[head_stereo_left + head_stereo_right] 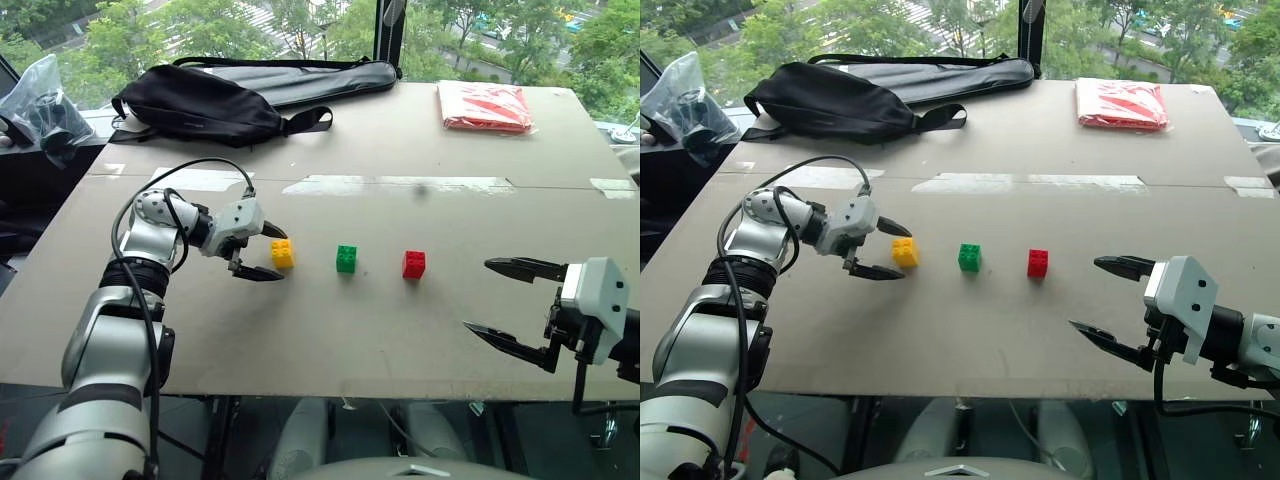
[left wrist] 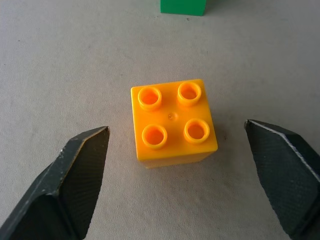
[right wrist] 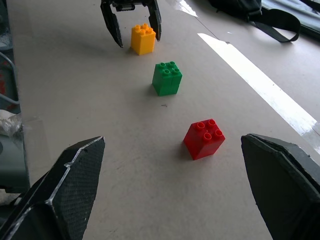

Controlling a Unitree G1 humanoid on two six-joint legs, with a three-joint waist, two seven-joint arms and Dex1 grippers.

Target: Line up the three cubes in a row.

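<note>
1. Right gripper [image 1: 500, 298] hovers over the near table [image 1: 330, 350] edge, jaws spread wide, holding nothing.
2. Left gripper [image 1: 268, 252] has its jaws released, either side of the yellow cube [image 1: 283, 253], not touching.
3. Yellow, green cube [image 1: 346, 258] and red cube [image 1: 413, 264] stand in a row, apart.

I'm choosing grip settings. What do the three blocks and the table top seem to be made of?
The yellow block, green block and red block look like hard moulded plastic: smooth, slightly shiny, with crisp round studs. The table top looks like matte grey-brown board, possibly cardboard or fibreboard, its seams taped.
</note>
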